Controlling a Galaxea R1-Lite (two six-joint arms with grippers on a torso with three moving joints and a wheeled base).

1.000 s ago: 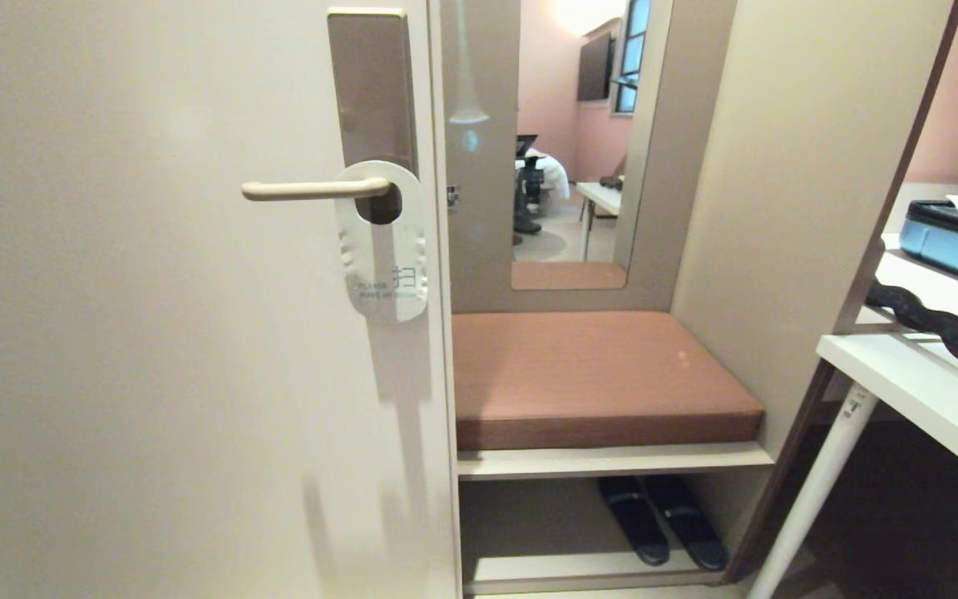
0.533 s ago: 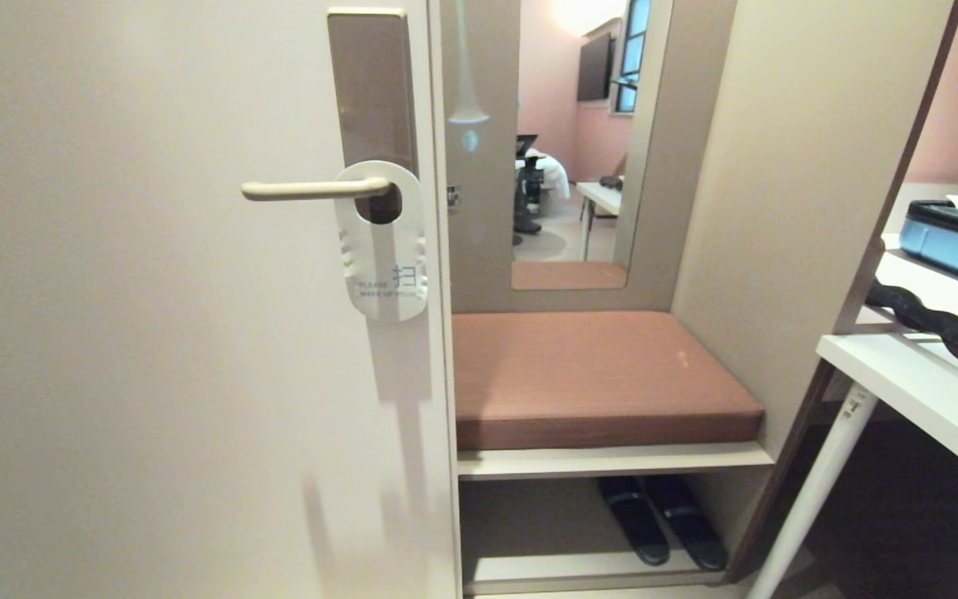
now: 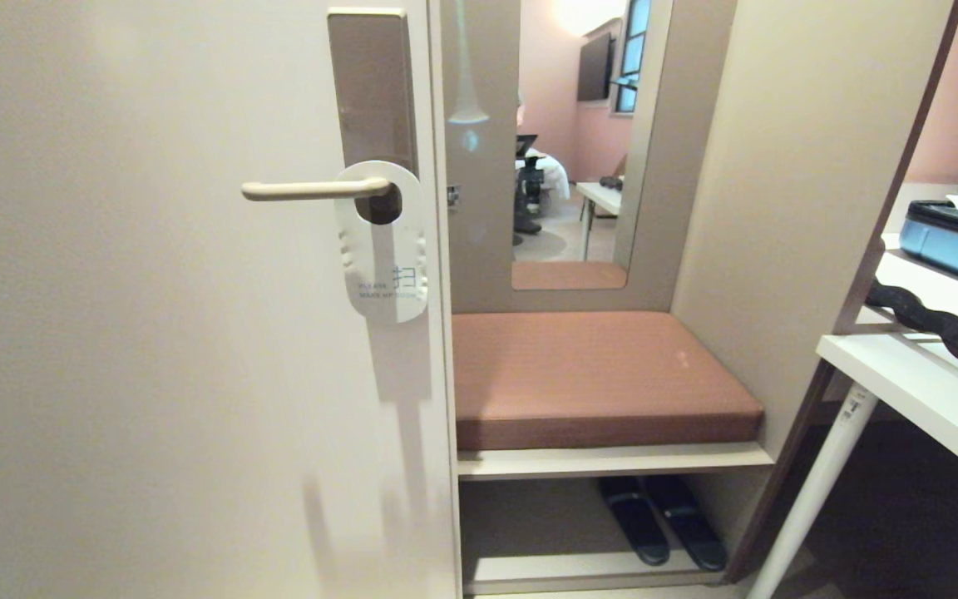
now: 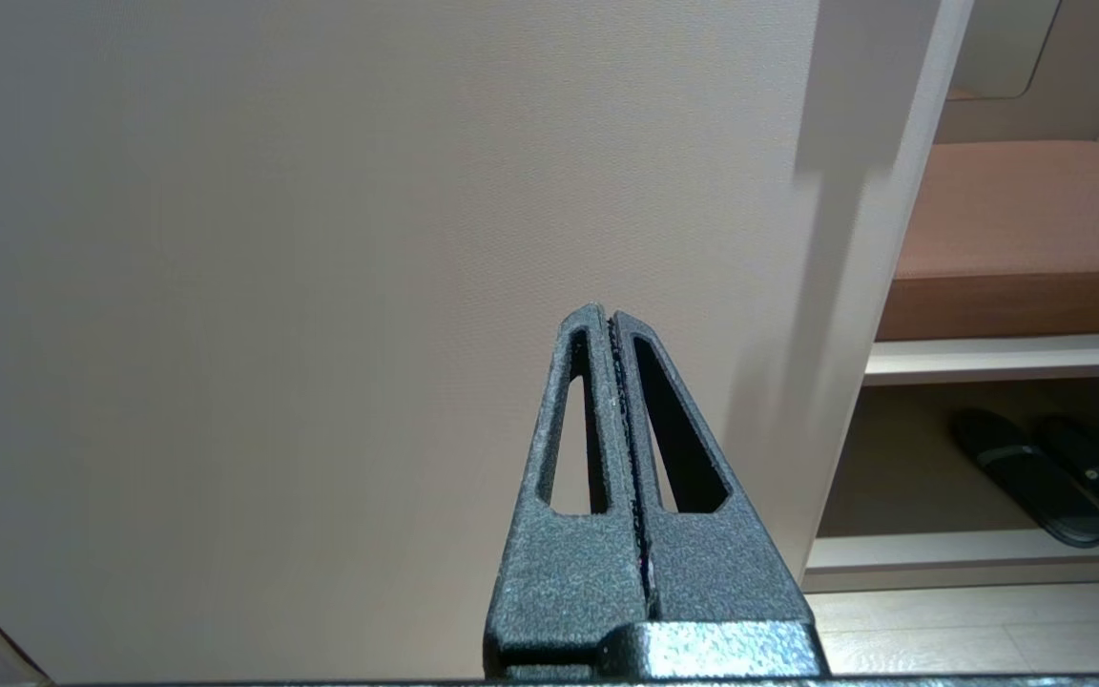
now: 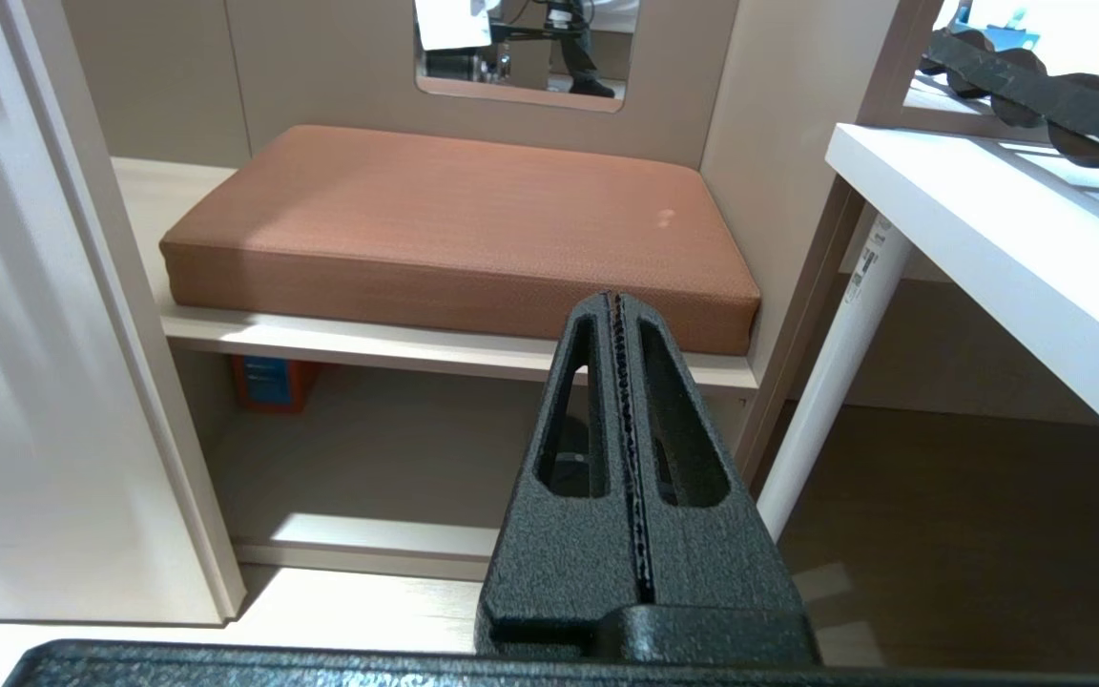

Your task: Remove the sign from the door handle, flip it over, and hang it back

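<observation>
**A thin card on a slim lever: light to lift, easy to bend**

The sign hangs by its oval hole on the door handle, close to the root of the lever where it meets the tall brown plate on the cream door. Its white face is outward, with small print near the bottom, and it lies flat against the door near the door's edge.

It looks like a flat sheet of card or thin plastic, so it is likely very light, somewhat flexible and smooth. A hard pinch should not break it, but a crooked pull could crease it or snag the hole on the lever. The lower half, below the hole, looks the best place to grip: it hangs free of the plate and lever. The sign must then slide along the lever toward its free curved end.

Neither arm shows in the head view. The left gripper is clenched and empty, facing bare door. The right gripper is clenched and empty too, pointing toward the brown bench cushion.
</observation>
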